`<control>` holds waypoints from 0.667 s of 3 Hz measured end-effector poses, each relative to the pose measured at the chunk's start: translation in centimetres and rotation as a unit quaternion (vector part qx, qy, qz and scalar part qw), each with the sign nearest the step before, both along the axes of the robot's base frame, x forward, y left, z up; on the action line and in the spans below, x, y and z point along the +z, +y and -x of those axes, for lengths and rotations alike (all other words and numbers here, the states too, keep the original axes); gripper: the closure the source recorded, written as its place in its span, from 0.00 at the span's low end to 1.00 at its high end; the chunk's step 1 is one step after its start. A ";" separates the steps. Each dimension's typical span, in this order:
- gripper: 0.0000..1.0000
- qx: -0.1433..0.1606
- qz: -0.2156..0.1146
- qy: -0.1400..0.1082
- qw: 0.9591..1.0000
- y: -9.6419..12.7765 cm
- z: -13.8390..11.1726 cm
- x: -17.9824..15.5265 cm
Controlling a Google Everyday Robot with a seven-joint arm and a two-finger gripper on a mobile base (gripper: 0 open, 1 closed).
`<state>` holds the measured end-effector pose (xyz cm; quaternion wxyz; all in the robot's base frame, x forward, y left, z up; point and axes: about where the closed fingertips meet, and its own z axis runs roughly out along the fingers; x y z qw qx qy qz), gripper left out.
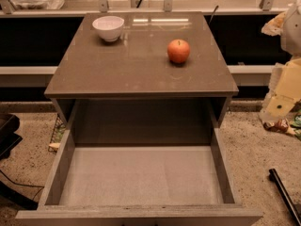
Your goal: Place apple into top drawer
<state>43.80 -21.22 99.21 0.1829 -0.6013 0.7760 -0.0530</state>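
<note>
The red-orange apple (178,51) sits upright on the brown cabinet top (141,69), right of centre towards the back. The top drawer (141,175) is pulled fully out below, its flat grey bottom bare. My gripper (277,105) hangs at the right edge of the camera view, on the end of a pale yellowish arm. It is beside the cabinet, well right of the apple, touching neither apple nor drawer, and it holds nothing I can see.
A white bowl (108,28) stands at the back left of the cabinet top. A black rod (284,194) lies on the speckled floor at the lower right. A dark object (7,135) is at the left edge. Wrappers (282,125) lie under the arm.
</note>
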 end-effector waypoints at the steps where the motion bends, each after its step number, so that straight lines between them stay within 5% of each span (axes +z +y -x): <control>1: 0.00 0.000 0.000 0.000 1.000 0.0 0.0 0.0; 2: 0.00 0.006 -0.015 -0.031 0.999 0.1 -2.8 0.3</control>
